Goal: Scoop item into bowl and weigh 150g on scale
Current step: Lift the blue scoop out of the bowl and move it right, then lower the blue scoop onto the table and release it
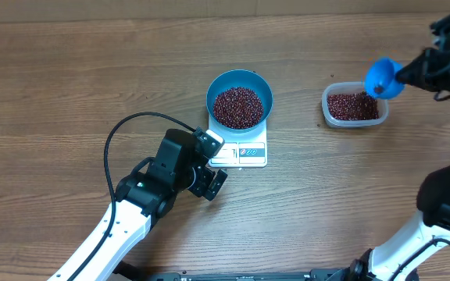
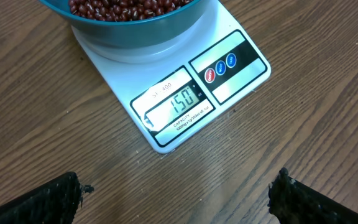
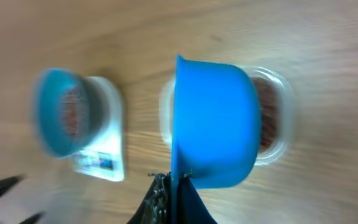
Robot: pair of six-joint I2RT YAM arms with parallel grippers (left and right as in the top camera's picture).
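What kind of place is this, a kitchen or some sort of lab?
Most likely a robot test bench, not a kitchen: two robot arms stand at a plain wooden table holding a scale, a bowl of beans and a tub.

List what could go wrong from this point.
1. The scale shows 150, and the open left gripper sits close to its display edge. A nudge could shift the bowl of beans or change the reading.
2. The right gripper holds the scoop tilted over the tub's edge. Any beans left in it might land on the table.
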